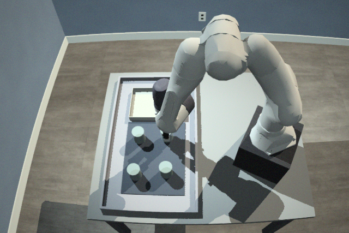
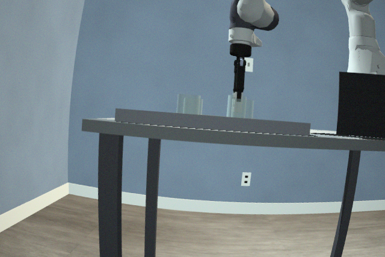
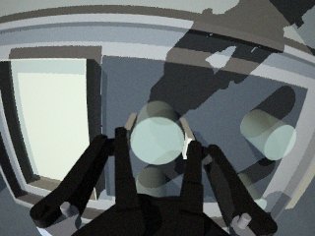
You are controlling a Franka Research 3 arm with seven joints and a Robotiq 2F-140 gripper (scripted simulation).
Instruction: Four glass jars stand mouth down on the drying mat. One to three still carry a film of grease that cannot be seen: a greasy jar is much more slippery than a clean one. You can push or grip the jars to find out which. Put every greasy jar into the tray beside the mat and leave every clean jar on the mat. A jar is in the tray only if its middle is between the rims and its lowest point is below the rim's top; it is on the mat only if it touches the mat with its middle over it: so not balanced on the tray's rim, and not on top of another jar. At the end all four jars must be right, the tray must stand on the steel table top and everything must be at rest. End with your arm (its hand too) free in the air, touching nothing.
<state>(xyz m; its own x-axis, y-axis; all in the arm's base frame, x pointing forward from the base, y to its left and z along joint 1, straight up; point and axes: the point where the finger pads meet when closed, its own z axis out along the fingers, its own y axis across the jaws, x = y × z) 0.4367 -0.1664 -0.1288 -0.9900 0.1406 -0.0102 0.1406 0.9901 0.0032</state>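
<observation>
Top view, 12 at the far wall. Arm (image 1: 187, 61) (image 2: 253, 6) rose from the black block (image 1: 260, 165) (image 2: 360, 102) at about 3 o'clock, arched high over the desk (image 1: 225, 97) (image 2: 192, 136), then dropped toward the mat (image 1: 155, 154) (image 3: 128, 88). Wrist pointed down, gripper (image 1: 166, 136) (image 2: 239, 97) (image 3: 157, 124) near vertical, fingertips low.

Gripper was clamped on jar 1 (image 1: 170, 139) (image 2: 239, 108) (image 3: 157, 143), one pad on each side; jar 1 looked upright, mouth end hidden. It was over the mat's 1 o'clock part; couldn't tell if it touched the mat.

Jar 2 (image 1: 139, 136) (image 2: 194, 105) (image 3: 152, 182) stood at 11 o'clock on the mat, jar 3 (image 1: 134, 171) (image 2: 186, 105) (image 3: 250, 186) at 7, jar 4 (image 1: 165, 169) (image 2: 236, 111) (image 3: 268, 134) at 5. All three upright, apart from each other and from jar 1. In the exterior view the jars overlapped in two pairs, bases hidden by the frame (image 1: 152, 211) (image 2: 211, 123).

Tray (image 1: 138, 119) lay just beyond the mat's 12 o'clock edge, inside the frame, partly hidden from the top by the arm. No jar seen in it; grease couldn't be told by eye.
</observation>
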